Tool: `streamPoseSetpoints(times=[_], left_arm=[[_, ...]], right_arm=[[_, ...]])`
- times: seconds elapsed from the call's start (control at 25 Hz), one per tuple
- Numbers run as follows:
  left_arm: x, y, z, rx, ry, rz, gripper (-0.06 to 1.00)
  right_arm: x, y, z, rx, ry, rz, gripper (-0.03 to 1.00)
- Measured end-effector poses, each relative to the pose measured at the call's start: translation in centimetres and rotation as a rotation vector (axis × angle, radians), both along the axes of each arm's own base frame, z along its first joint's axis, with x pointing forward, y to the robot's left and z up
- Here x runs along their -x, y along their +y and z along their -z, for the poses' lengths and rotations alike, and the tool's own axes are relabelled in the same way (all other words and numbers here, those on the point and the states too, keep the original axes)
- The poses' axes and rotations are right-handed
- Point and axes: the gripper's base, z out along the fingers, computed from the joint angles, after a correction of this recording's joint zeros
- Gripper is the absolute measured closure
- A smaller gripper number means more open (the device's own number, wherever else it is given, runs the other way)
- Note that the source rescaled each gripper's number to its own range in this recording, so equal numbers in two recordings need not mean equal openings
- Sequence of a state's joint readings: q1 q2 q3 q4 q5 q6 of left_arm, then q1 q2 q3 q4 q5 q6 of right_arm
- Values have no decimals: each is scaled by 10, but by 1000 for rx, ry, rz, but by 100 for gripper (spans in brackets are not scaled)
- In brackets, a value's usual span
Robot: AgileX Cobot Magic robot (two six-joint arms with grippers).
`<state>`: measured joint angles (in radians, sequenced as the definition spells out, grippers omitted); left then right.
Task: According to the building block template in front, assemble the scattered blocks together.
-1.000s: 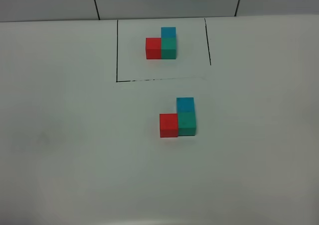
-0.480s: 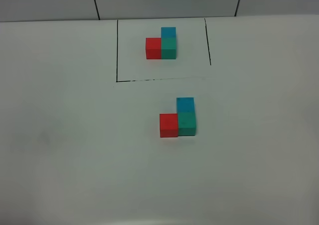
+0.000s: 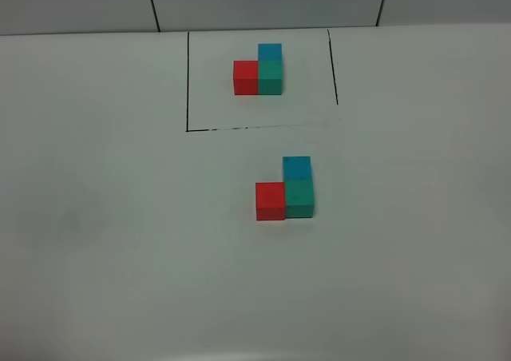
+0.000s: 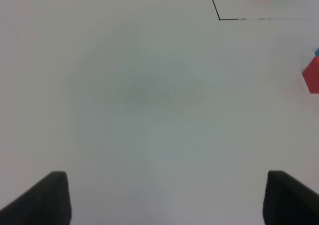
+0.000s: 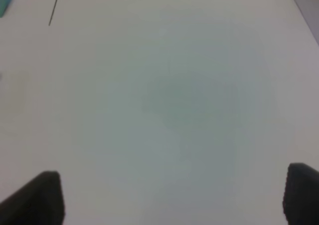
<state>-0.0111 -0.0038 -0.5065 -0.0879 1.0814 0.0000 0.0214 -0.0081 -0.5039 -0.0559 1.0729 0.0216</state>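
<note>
Blocks [image 3: 285, 188] sit joined in an L on the desk [image 3: 120, 241] — matching the outlined template [image 3: 259, 72]. Left pincer [image 4: 164, 197] and right pincer [image 5: 172, 197] both gape apart — empty.

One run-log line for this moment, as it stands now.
stage: assembly looks complete | loose red, teal-green and blue cubes: joined in L, matching outlined cube template | left gripper: open, empty | right gripper: open, empty

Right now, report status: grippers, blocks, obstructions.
Left gripper and right gripper open, empty, over bare table. Scattered blocks joined in an L, matching the building block template. Nothing in the way.
</note>
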Motion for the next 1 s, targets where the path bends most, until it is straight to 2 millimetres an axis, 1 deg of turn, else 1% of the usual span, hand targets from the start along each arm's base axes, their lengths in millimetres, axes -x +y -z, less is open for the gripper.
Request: streamPoseSetpoints(times=[0.24,1.0], left_arm=[[0,0,0,0,0,0,19],[0,0,0,0,0,0,19]], right_arm=[[0,2,0,8,1,-29,6],[0,2,0,5,1,-31,6]])
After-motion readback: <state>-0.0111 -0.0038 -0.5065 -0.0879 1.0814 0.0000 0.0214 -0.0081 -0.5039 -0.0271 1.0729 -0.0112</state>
